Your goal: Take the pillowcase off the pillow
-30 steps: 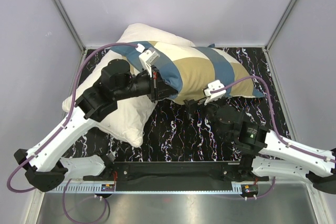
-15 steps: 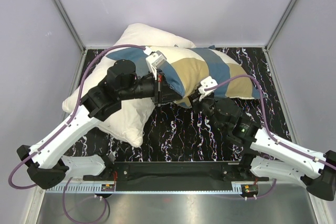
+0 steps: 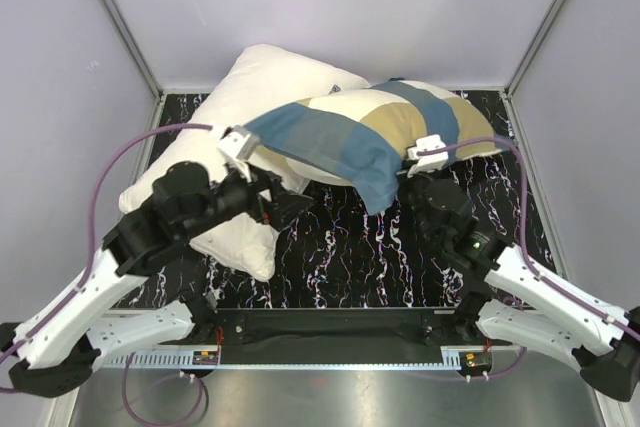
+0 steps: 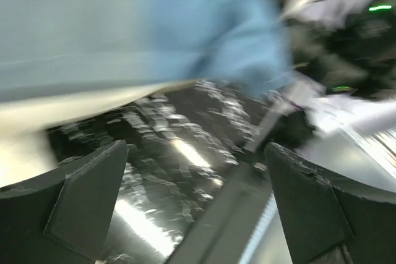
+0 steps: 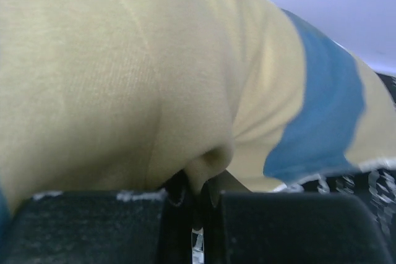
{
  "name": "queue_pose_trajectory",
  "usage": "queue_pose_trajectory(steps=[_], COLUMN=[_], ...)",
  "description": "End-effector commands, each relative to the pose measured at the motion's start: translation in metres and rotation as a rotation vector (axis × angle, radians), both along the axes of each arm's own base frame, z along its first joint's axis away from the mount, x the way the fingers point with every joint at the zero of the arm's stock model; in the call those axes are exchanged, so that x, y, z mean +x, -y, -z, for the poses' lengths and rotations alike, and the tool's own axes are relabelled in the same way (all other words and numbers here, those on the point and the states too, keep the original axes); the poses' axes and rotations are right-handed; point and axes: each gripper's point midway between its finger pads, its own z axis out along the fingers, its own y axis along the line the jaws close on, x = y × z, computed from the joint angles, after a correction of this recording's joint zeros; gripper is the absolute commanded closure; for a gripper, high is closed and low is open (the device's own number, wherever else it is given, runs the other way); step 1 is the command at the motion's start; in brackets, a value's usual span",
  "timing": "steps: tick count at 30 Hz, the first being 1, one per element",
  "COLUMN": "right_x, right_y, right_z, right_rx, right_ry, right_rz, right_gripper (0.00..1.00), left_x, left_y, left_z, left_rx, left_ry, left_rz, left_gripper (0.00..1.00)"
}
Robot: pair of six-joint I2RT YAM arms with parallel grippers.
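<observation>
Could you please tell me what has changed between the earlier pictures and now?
The left gripper let go of the pillowcase and drew back, jaws open. The right gripper closed on a tan fold. The pillowcase shifted slightly rightward. The bare white pillow stayed put.

The overhead view is brightly, evenly lit and sharp; a soft shadow is cast beneath the pillowcase (image 3: pixel 340 137) toward 6 o'clock. In the left wrist view everything beyond the left end effector (image 4: pixel 195 153) is smeared by motion blur, with glare streaks on the surface (image 4: pixel 154 214) at 6 o'clock. The right wrist view is softened toward 3 o'clock.
</observation>
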Motion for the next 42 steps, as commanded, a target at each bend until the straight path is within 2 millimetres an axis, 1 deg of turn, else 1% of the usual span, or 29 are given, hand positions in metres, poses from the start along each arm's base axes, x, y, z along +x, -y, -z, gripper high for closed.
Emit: queue_pose_trajectory(steps=[1, 2, 3, 4, 7, 11, 14, 15, 18, 20, 21, 22, 24, 25, 26, 27, 28, 29, 30, 31, 32, 33, 34, 35, 36, 37, 39, 40, 42], right_x=[0.004, 0.004, 0.004, 0.003, 0.004, 0.002, -0.002, -0.003, -0.013, -0.022, -0.026, -0.033, -0.04, -0.045, -0.048, -0.049, -0.052, -0.053, -0.054, -0.057, -0.058, -0.06, -0.065, -0.067, -0.07, -0.074, -0.078, -0.08, -0.08], right_y=[0.074, 0.08, 0.085, 0.091, 0.095, 0.096, 0.1, 0.103, 0.113, 0.122, 0.126, 0.132, 0.139, 0.144, 0.146, 0.148, 0.151, 0.152, 0.154, 0.156, 0.158, 0.16, 0.162, 0.165, 0.167, 0.17, 0.174, 0.176, 0.175], right_z=[-0.047, -0.056, -0.059, -0.061, -0.073, -0.075, -0.08, -0.083, -0.097, -0.109, -0.112, -0.119, -0.125, -0.127, -0.127, -0.127, -0.126, -0.126, -0.125, -0.126, -0.127, -0.129, -0.134, -0.137, -0.137, -0.144, -0.146, -0.145, -0.142], right_rx=[0.088, 0.099, 0.095, 0.089, 0.089, 0.103, 0.113, 0.113, 0.127, 0.148, 0.151, 0.173, 0.187, 0.19, 0.19, 0.189, 0.182, 0.181, 0.178, 0.181, 0.185, 0.188, 0.197, 0.2, 0.196, 0.206, 0.206, 0.201, 0.191], right_ry=[0.062, 0.072, 0.072, 0.069, 0.083, 0.087, 0.094, 0.097, 0.12, 0.141, 0.144, 0.161, 0.173, 0.178, 0.178, 0.177, 0.172, 0.168, 0.164, 0.164, 0.166, 0.167, 0.172, 0.175, 0.171, 0.18, 0.178, 0.174, 0.166], right_rz=[0.288, 0.302, 0.317, 0.333, 0.346, 0.346, 0.349, 0.357, 0.363, 0.365, 0.366, 0.365, 0.365, 0.365, 0.366, 0.368, 0.368, 0.372, 0.38, 0.377, 0.378, 0.378, 0.372, 0.37, 0.369, 0.367, 0.369, 0.369, 0.361], right_gripper=[1.0, 1.0, 1.0, 1.0, 1.0, 1.0, 1.0, 1.0, 1.0, 1.0, 1.0, 1.0, 1.0, 1.0, 1.0, 1.0, 1.0, 1.0, 1.0, 1.0, 1.0, 1.0, 1.0, 1.0, 1.0, 1.0, 1.0, 1.0, 1.0], left_x=[0.038, 0.04, 0.04, 0.045, 0.049, 0.057, 0.059, 0.061, 0.067, 0.07, 0.078, 0.08, 0.093, 0.098, 0.105, 0.119, 0.128, 0.138, 0.152, 0.167, 0.179, 0.192, 0.207, 0.22, 0.233, 0.241, 0.251, 0.256, 0.258], left_y=[-0.069, -0.079, -0.089, -0.102, -0.114, -0.129, -0.137, -0.139, -0.149, -0.152, -0.158, -0.154, -0.159, -0.152, -0.152, -0.159, -0.161, -0.164, -0.179, -0.179, -0.185, -0.205, -0.211, -0.228, -0.232, -0.239, -0.253, -0.255, -0.255], left_z=[0.017, 0.023, 0.042, 0.053, 0.097, 0.14, 0.167, 0.171, 0.189, 0.202, 0.208, 0.214, 0.216, 0.214, 0.211, 0.2, 0.197, 0.203, 0.201, 0.199, 0.195, 0.191, 0.177, 0.183, 0.168, 0.174, 0.167, 0.16, 0.154], left_rx=[0.097, 0.119, 0.192, 0.245, 0.364, 0.501, 0.596, 0.609, 0.681, 0.718, 0.702, 0.683, 0.641, 0.621, 0.611, 0.577, 0.562, 0.587, 0.564, 0.551, 0.534, 0.514, 0.487, 0.496, 0.478, 0.506, 0.513, 0.506, 0.496], left_ry=[0.069, 0.056, 0.016, 0.003, -0.089, -0.14, -0.171, -0.177, -0.202, -0.228, -0.244, -0.277, -0.3, -0.314, -0.31, -0.299, -0.308, -0.329, -0.35, -0.365, -0.367, -0.375, -0.355, -0.381, -0.36, -0.378, -0.369, -0.354, -0.336], left_rz=[-0.397, -0.444, -0.484, -0.554, -0.652, -0.767, -0.811, -0.824, -0.864, -0.848, -0.871, -0.835, -0.84, -0.8, -0.804, -0.847, -0.847, -0.84, -0.888, -0.874, -0.897, -0.956, -0.981, -1.02, -1.034, -1.045, -1.08, -1.085, -1.076], left_gripper=[0.01, 0.01, 0.01, 0.01, 0.01, 0.01, 0.01, 0.01, 0.01, 0.01, 0.11, 0.3, 0.63, 0.86, 0.92, 0.98, 1.0, 1.0, 1.0, 1.0, 1.0, 1.0, 1.0, 1.0, 1.0, 1.0, 1.0, 1.0, 1.0])
